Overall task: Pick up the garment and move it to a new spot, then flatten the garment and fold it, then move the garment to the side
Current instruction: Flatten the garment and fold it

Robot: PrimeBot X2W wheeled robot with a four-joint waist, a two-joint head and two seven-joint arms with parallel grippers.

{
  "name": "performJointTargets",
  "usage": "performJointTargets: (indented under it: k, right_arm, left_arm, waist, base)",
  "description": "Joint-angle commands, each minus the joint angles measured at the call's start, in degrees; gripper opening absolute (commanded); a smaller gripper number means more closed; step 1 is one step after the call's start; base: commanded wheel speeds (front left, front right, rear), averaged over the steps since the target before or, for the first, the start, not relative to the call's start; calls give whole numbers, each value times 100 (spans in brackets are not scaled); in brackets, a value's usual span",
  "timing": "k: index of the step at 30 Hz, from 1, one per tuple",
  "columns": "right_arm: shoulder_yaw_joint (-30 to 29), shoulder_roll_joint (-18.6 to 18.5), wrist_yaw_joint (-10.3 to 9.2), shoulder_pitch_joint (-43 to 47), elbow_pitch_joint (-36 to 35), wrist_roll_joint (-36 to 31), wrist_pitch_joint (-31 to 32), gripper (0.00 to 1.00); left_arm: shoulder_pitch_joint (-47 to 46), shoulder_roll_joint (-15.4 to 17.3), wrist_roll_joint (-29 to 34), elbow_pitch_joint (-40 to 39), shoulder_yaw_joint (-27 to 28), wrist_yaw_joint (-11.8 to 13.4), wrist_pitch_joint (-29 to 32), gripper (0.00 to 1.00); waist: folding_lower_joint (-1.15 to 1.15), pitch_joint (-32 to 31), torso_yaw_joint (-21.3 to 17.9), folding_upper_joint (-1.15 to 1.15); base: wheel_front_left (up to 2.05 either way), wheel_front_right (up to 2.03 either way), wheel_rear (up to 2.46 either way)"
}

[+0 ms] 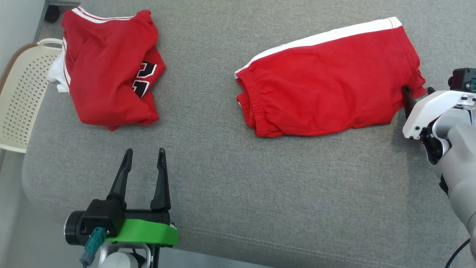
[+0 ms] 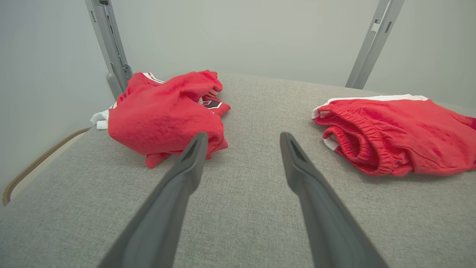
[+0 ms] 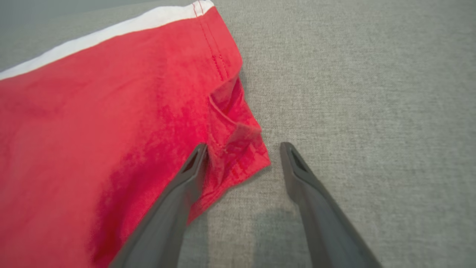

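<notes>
Right wrist view showed right gripper (image 3: 241,149) with fingers spread wide around hem corner of folded red shorts (image 3: 111,130), nothing grasped. Shorts lay on right part of grey cushion (image 1: 223,186). Idle left gripper (image 1: 145,152) also released. Risk: pinching top layer only could undo fold.

The right gripper (image 1: 418,90) hides most of its fingers behind its white housing in the head view. The print (image 1: 147,78) on the crumpled garment (image 1: 108,70) is partly folded under and unreadable. The basket (image 1: 18,93) runs off the left edge; a white cloth (image 1: 55,72) lies mostly buried beneath that garment.
</notes>
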Motion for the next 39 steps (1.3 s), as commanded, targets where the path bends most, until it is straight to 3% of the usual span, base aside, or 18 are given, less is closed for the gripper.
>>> performJointTargets:
  k: [1,2,4,5,6,36,37,38,39]
  right_arm:
    - [-30,26,-7,147,41,40,60,76]
    - [-40,40,-7,160,45,27,86,49]
    - [-53,71,-6,179,48,-19,101,34]
    - [-57,94,-6,192,48,-54,50,4]
    - [-57,99,-6,202,48,-64,33,0]
    - [-85,334,-7,1630,-328,148,-586,0]
    - [-97,345,-7,1667,-338,154,-589,31]
    - [-91,358,-7,1712,-335,129,-592,100]
    - [-112,347,-7,1743,-322,105,-622,100]
  left_arm:
    - [63,-17,-12,30,27,-46,-1,100]
    - [64,-19,-11,45,28,-53,-1,100]
    - [58,-14,-13,79,32,-68,-1,100]
    - [47,-17,-16,117,36,-83,-1,100]
    - [47,-22,-22,147,38,-94,-1,100]
    - [454,165,-115,338,51,22,74,100]
    - [473,173,-121,335,56,29,77,100]
    - [497,177,-130,337,56,39,94,100]
    - [518,180,-135,342,52,54,121,100]
  waist:
    - [0,-12,-6,0]
    - [0,-19,-9,0]
    - [0,-33,-23,0]
    - [0,-73,-38,0]
    - [0,-103,-45,0]
    - [0,-1164,-367,0]
    - [0,-1189,-378,0]
    - [0,-1219,-387,0]
    - [0,-1253,-395,0]
  base:
    - [0,0,0]
    - [0,0,0]
    - [0,0,0]
    - [0,0,0]
    - [0,0,0]
    - [0,0,0]
    - [0,0,0]
    - [0,0,0]
    - [0,0,0]
